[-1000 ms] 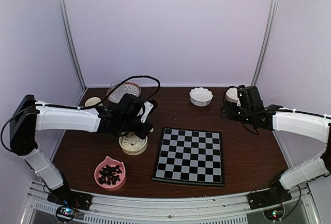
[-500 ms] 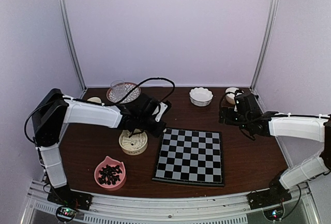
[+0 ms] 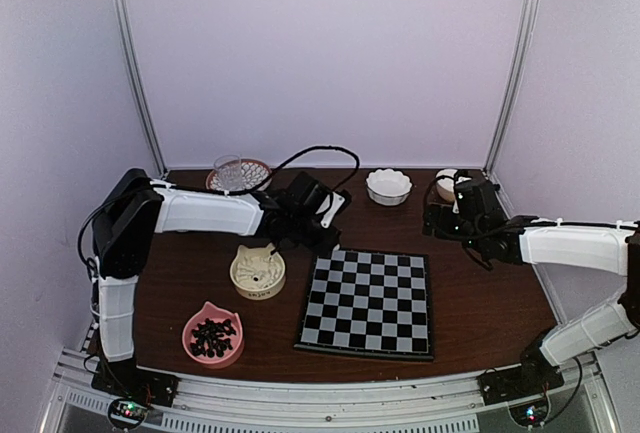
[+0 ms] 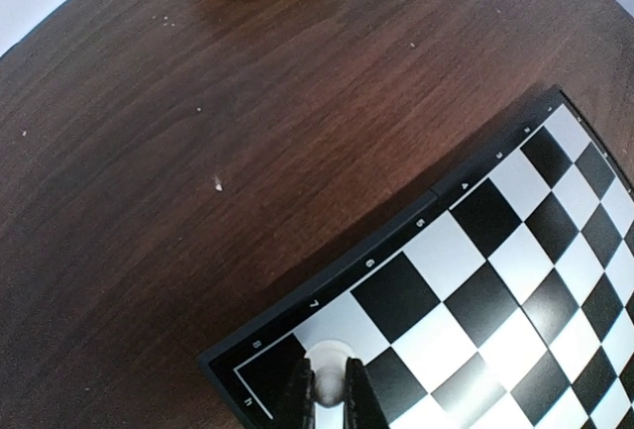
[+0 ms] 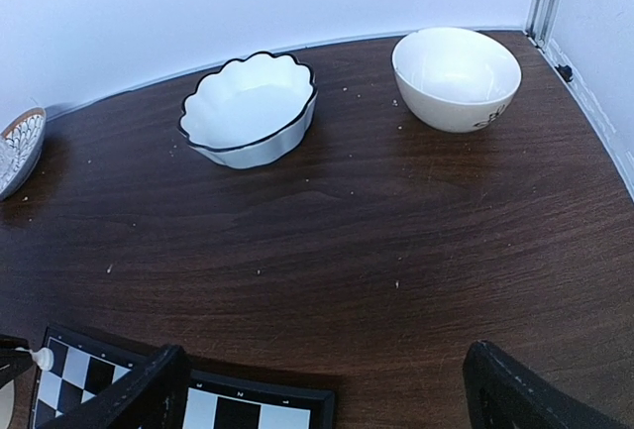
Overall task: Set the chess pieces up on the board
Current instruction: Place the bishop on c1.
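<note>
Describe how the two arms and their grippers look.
Both the left arm and right arm have white shell links with black joints and wrists. A black cable loops above the left wrist. The left gripper and right gripper have black fingers.

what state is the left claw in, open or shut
The left claw is shut on a white chess piece: in the left wrist view its fingers pinch it at a corner of the board.

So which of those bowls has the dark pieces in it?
The pink bowl at the front left. The cream bowl behind it holds pale pieces; the scalloped bowl and the round white bowl look empty.
</note>
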